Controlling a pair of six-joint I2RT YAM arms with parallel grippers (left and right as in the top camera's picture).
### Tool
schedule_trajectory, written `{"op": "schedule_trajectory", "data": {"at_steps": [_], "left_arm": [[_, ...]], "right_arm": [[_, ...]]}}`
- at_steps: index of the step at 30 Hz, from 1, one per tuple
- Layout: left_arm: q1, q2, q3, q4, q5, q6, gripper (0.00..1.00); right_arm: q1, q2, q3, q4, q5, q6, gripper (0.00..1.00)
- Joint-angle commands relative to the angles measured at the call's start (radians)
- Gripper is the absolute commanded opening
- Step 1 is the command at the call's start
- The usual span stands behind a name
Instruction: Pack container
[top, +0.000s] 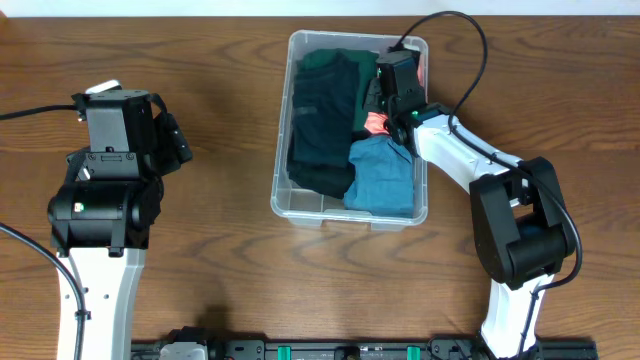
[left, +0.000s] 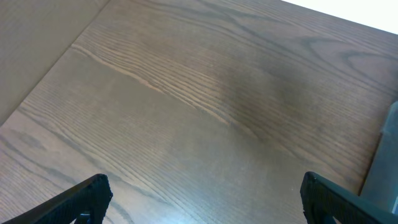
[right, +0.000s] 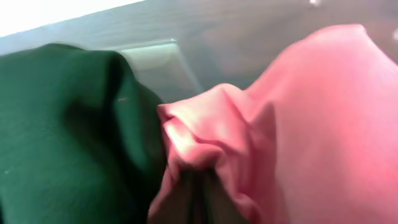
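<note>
The clear plastic container (top: 283, 205) stands on the table right of centre. It holds a dark green garment (top: 325, 75), a black garment (top: 318, 140), a blue garment (top: 382, 180) and a pink garment (top: 376, 124). My right gripper (top: 385, 110) is down inside the container at its right side, shut on the pink garment (right: 298, 124), which bunches between the fingers; the dark green garment (right: 62, 137) lies to its left. My left gripper (left: 205, 202) is open and empty over bare wood, far left of the container.
The wooden table (top: 220, 280) surrounds the container. The right arm's black cable (top: 470, 50) arcs over the container's right side. The container's corner (right: 155, 53) shows behind the clothes in the right wrist view.
</note>
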Motion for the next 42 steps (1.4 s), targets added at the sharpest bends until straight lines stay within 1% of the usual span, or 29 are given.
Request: {"op": "schedule_trajectory", "data": {"at_steps": [1,2,3,5,7,10,16,23,28,31,38,42], "left_arm": [[0.004,0.002,-0.002,-0.003,-0.013,-0.005,0.98],[0.004,0.002,-0.002,-0.003,-0.013,-0.005,0.98],[0.004,0.002,-0.002,-0.003,-0.013,-0.005,0.98],[0.004,0.002,-0.002,-0.003,-0.013,-0.005,0.98],[0.004,0.002,-0.002,-0.003,-0.013,-0.005,0.98],[0.004,0.002,-0.002,-0.003,-0.013,-0.005,0.98],[0.004,0.002,-0.002,-0.003,-0.013,-0.005,0.98],[0.004,0.002,-0.002,-0.003,-0.013,-0.005,0.98],[0.004,0.002,-0.002,-0.003,-0.013,-0.005,0.98],[0.004,0.002,-0.002,-0.003,-0.013,-0.005,0.98],[0.004,0.002,-0.002,-0.003,-0.013,-0.005,0.98],[0.004,0.002,-0.002,-0.003,-0.013,-0.005,0.98]], "right_arm": [[0.013,-0.078,0.025,-0.004,-0.078,-0.204,0.43],[0.013,-0.11,0.034,-0.004,-0.077,-0.229,0.62],[0.011,-0.153,0.042,-0.004,-0.077,-0.253,0.71],[0.003,-0.22,0.049,-0.004,-0.077,-0.28,0.76],[-0.017,-0.287,0.049,-0.008,-0.071,-0.286,0.85],[-0.075,-0.368,0.049,-0.032,-0.07,-0.286,0.93],[-0.232,-0.47,0.049,-0.101,-0.109,-0.285,0.99],[-0.42,-0.552,0.049,-0.144,-0.348,-0.286,0.99],[-0.503,-0.583,0.049,-0.143,-0.354,-0.286,0.99],[-0.529,-0.581,0.047,-0.151,-0.354,-0.286,0.99],[-0.536,-0.581,0.047,-0.3,-0.354,-0.286,0.99],[-0.535,-0.579,0.047,-0.312,-0.355,-0.286,0.99]]}}
